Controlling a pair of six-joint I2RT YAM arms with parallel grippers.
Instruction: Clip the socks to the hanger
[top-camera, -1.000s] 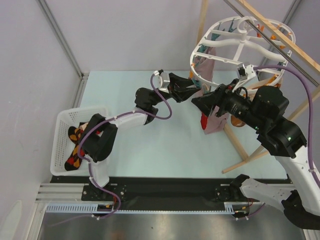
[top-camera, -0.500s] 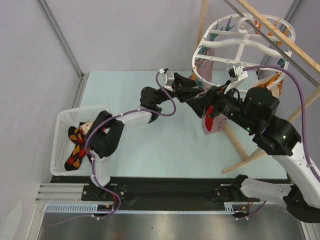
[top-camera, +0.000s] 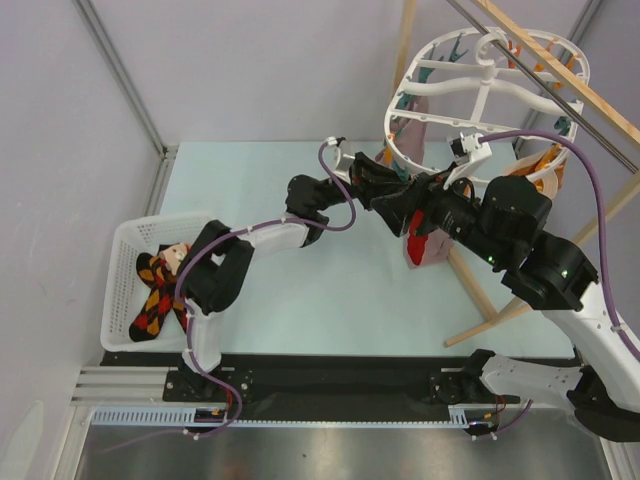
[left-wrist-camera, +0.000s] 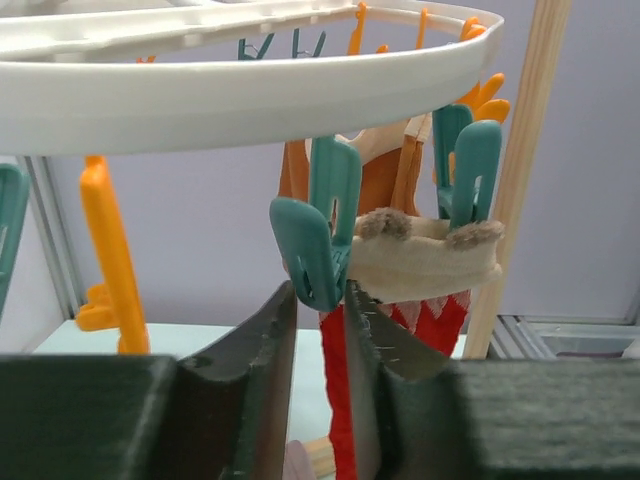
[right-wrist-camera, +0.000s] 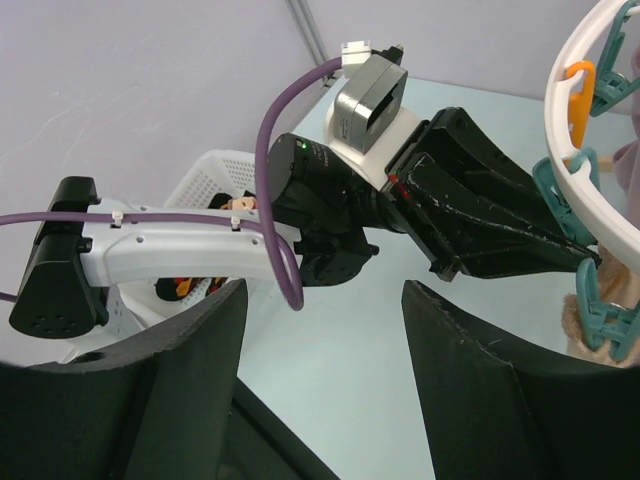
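Hanger (top-camera: 486, 85) among wooden poles (top-camera: 405, 50), pink cloth (top-camera: 430, 250)

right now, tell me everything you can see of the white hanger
The hanger is a big round white plastic ring with spokes running to a central hook, hanging above the far right of the table. From its rim dangle teal clips and orange clips. One teal clip grips a sock by its beige cuff. The left gripper has its fingertips either side of another teal clip's lower end.
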